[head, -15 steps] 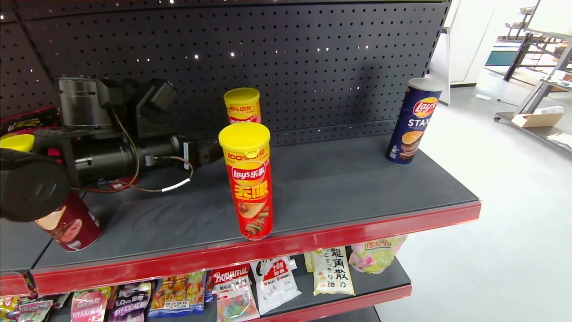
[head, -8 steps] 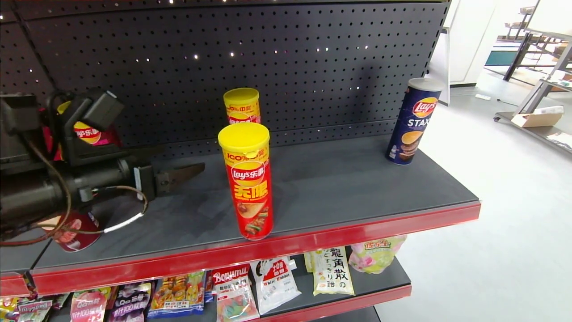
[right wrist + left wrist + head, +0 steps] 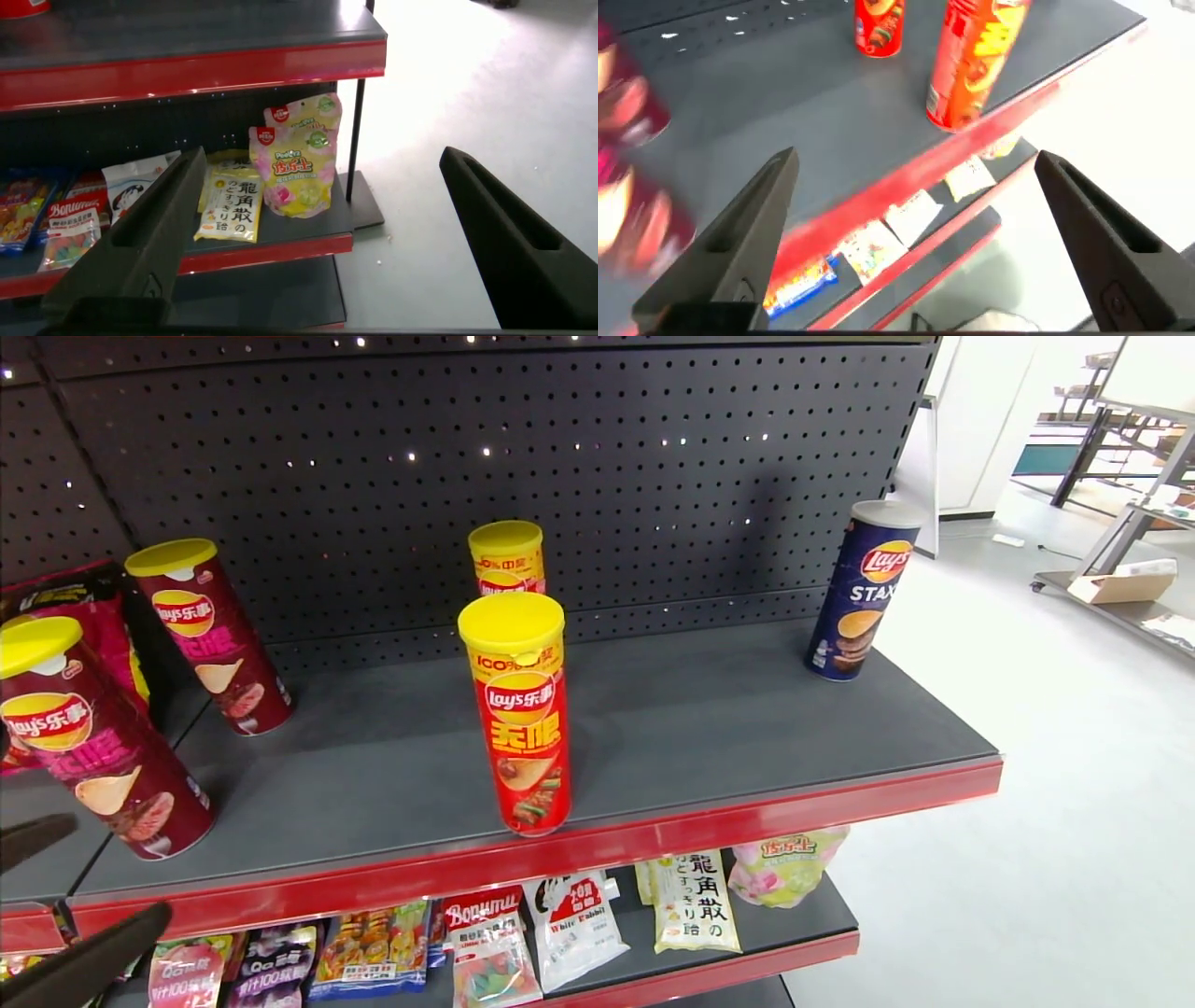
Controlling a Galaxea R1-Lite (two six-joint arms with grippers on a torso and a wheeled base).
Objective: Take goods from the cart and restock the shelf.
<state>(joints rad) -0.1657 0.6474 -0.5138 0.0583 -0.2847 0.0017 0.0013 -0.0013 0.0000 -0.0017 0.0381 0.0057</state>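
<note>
A red chip can with a yellow lid (image 3: 518,709) stands upright near the front edge of the grey shelf (image 3: 747,728). A second red can (image 3: 506,556) stands behind it by the pegboard. Toward the right end is a dark blue can (image 3: 864,590). Two maroon cans (image 3: 210,635) (image 3: 89,737) stand at the left. My left gripper (image 3: 121,866) is open and empty at the lower left, in front of the shelf edge. In the left wrist view that gripper (image 3: 917,157) looks down on the front red can (image 3: 976,61). My right gripper (image 3: 324,154) is open and empty, facing the lower shelf.
Snack bags (image 3: 579,924) fill the lower shelf under the red front lip (image 3: 560,854). A pink-green bag (image 3: 297,154) stands at that shelf's end. Open floor lies to the right, with a metal rack and a cardboard box (image 3: 1120,583) far off.
My left arm has pulled back from beside the front red can, to the left off the shelf. Both maroon cans are now uncovered. The cans have not moved.
</note>
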